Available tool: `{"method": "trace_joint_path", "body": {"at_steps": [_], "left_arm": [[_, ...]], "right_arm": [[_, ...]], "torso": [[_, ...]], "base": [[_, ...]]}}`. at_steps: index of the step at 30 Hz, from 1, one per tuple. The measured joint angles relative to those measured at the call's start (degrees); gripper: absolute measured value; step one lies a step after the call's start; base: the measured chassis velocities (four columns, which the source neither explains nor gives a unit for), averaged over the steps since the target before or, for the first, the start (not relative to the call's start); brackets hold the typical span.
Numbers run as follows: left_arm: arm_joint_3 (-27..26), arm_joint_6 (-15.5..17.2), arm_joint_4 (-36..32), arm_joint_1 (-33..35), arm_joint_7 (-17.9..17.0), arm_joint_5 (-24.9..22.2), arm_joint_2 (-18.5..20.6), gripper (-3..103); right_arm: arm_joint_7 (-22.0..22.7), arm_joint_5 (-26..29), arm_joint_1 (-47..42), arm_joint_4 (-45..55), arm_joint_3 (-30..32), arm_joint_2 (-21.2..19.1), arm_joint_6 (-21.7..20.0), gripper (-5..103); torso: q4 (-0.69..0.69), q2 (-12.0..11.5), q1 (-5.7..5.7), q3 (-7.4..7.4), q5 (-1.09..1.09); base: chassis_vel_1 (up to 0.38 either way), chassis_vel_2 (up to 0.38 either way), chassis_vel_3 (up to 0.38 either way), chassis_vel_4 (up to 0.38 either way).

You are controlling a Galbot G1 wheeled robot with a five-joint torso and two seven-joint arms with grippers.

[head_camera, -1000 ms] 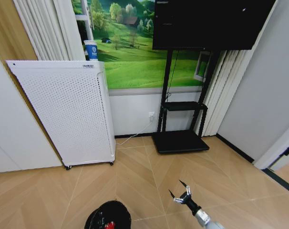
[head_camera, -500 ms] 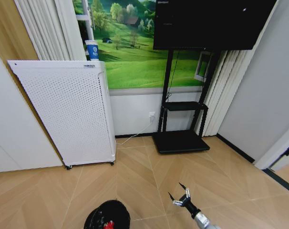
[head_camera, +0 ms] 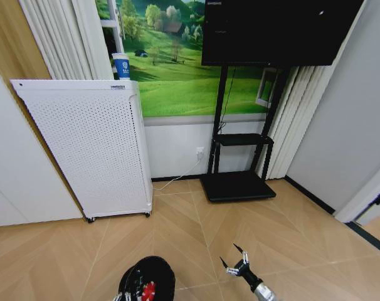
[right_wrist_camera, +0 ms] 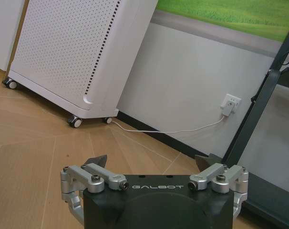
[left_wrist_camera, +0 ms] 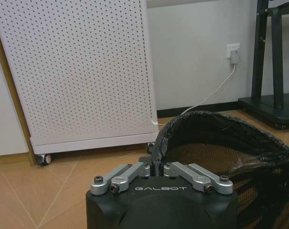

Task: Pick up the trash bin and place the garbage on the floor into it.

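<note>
Since a second ago the trash bin (head_camera: 147, 281) has slid a little toward the robot's right and now tips, so a red piece (head_camera: 148, 291) inside it shows more, while the right gripper (head_camera: 235, 262) has dropped a bit lower. Biggest in the room is the tall white box with holes (head_camera: 89, 147), standing on small wheels by the wall. Next to it a black TV stand (head_camera: 236, 166) sits on the wood floor (head_camera: 196, 226). A white plug (left_wrist_camera: 233, 54) with a cord is in the wall. The bin is low down, close to the robot. The left gripper (left_wrist_camera: 157, 168) has its fingers closed tight on the bin's black rim. The right gripper is up in the air over the floor, fingers wide apart, holding nothing.
</note>
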Motion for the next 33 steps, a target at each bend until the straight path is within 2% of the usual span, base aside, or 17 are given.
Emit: {"method": "trace_joint_path", "body": {"at_steps": [19,25,28,29,30,33], "left_arm": [[1.83,0.53,-1.05,0.84,-0.63,-1.69,0.82,7],[1.67,0.46,-1.37,0.7,-0.9,-2.44,0.99,19],[1.92,0.34,-0.97,0.63,-0.95,-2.83,1.01,35],[1.92,0.34,-0.97,0.63,-0.95,-2.83,1.01,35],[2.02,0.34,-0.96,0.59,-0.97,-2.89,1.03,45],[2.23,0.34,-0.97,0.56,-0.97,-2.93,1.1,51]], "right_arm": [[1.9,-1.09,1.51,-3.83,-1.07,1.07,-0.03,100],[3.18,-3.05,1.1,-5.64,-1.65,2.03,-0.05,100],[4.08,-3.8,0.97,-6.23,-2.07,2.73,-0.05,100],[4.08,-3.8,0.97,-6.23,-2.07,2.73,-0.05,100],[4.25,-3.85,1.24,-6.41,-2.2,2.89,-0.05,100],[4.56,-3.91,1.52,-6.55,-2.46,3.0,-0.05,100]], "torso": [[0.0,0.0,0.0,0.01,0.0],[-0.01,0.0,0.0,0.01,0.02],[0.0,0.0,0.0,0.0,0.01],[0.0,0.0,0.0,0.0,0.01],[0.0,0.0,0.0,0.0,0.0],[0.01,0.0,0.0,0.0,0.0]], "base": [[0.0,0.0,0.0,0.0],[0.0,0.0,0.0,0.0],[0.0,0.0,0.0,0.0],[0.0,0.0,0.0,0.0],[0.0,0.0,0.0,0.0],[0.0,0.0,0.0,0.0]]}}
